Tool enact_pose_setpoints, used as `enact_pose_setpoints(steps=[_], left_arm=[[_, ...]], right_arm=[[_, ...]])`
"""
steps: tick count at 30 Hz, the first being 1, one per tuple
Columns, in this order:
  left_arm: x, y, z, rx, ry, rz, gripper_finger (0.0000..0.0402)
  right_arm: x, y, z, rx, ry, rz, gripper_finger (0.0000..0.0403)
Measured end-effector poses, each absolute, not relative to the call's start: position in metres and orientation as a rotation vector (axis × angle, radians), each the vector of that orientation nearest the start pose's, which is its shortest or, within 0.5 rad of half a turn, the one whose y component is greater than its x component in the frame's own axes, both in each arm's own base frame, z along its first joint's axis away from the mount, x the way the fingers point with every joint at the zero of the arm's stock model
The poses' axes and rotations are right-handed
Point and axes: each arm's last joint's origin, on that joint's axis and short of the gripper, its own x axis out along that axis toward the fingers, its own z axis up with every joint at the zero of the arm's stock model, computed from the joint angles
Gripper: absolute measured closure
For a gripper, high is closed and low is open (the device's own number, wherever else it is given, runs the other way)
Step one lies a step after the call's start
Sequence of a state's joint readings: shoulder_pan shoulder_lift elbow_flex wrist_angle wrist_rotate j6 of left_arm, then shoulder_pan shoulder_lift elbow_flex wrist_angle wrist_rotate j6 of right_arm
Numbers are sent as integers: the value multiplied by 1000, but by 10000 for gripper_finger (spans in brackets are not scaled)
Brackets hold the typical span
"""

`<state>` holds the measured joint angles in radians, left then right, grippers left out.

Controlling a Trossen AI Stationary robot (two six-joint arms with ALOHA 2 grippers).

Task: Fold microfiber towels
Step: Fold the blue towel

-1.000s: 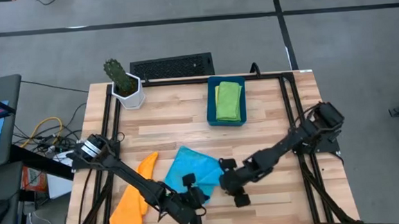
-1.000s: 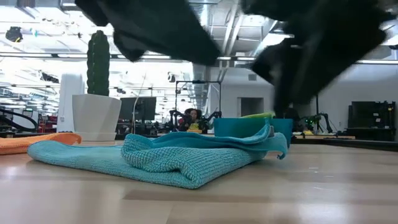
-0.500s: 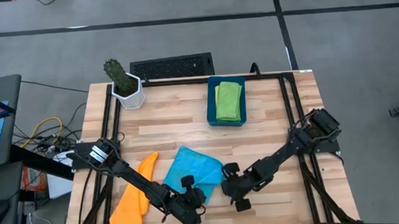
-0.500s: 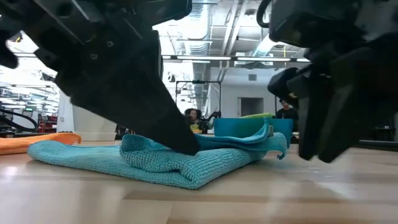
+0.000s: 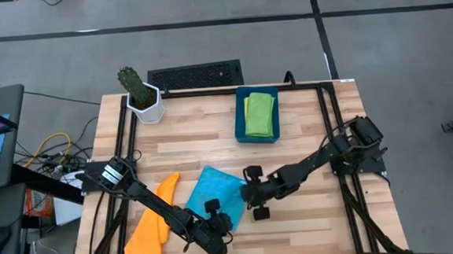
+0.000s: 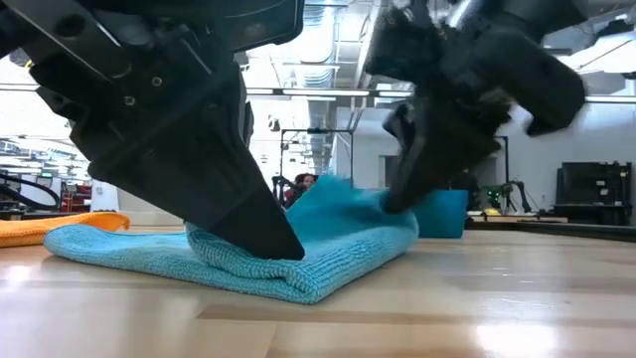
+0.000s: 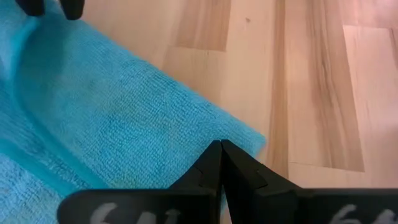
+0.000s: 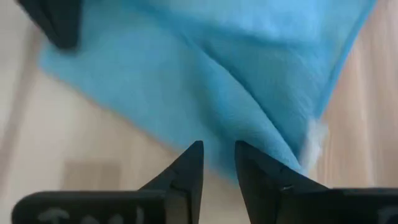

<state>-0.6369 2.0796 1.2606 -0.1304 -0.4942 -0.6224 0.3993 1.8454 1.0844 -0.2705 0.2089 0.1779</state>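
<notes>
- Wooden planks make up the surface (image 5: 212,144), which carries everything else and is framed by dark rails.
- Two dark arms reach in from either side and meet over the light blue towel (image 5: 213,192) near the front middle.
- This light blue towel lies partly folded; the orange towel (image 5: 150,226) lies rumpled just beside it on the left, its tip just short of the blue edge.
- Farther back, a dark blue bin (image 5: 239,118) holds a folded green towel (image 5: 260,114).
- A cactus in a white pot (image 5: 142,97) stands at the back left corner, well apart from the towels.
- The left gripper (image 5: 217,226) presses down on the light blue towel's front edge, its fingers (image 7: 211,171) closed together.
- The right gripper (image 5: 252,196) sits at the light blue towel's right edge, where the cloth is raised in a peak; its fingers (image 8: 189,165) are narrowly apart, and whether they pinch the cloth cannot be told.
</notes>
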Motion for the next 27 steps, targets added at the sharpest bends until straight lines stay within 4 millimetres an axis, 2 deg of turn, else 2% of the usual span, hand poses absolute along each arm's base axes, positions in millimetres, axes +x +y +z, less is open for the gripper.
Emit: enact_pose_setpoints(steps=[5,9,15,19,23,27], left_arm=[[340,-234,120,-83,799,134,401],[340,-234,119,-80,803,134,401],[340,-234,119,-85,807,132,401],[339,-234,118,-83,820,140,401],[337,-233,117,-91,845,153,401],[336,-234,117,-90,852,147,401]], right_arm=[[343,123,153,-167,971,77,287],[343,110,152,-149,1013,43,287],[337,99,183,-160,934,-20,287],[332,91,194,-132,872,-54,287],[321,104,187,-38,727,28,287],[309,122,164,25,584,86,287]])
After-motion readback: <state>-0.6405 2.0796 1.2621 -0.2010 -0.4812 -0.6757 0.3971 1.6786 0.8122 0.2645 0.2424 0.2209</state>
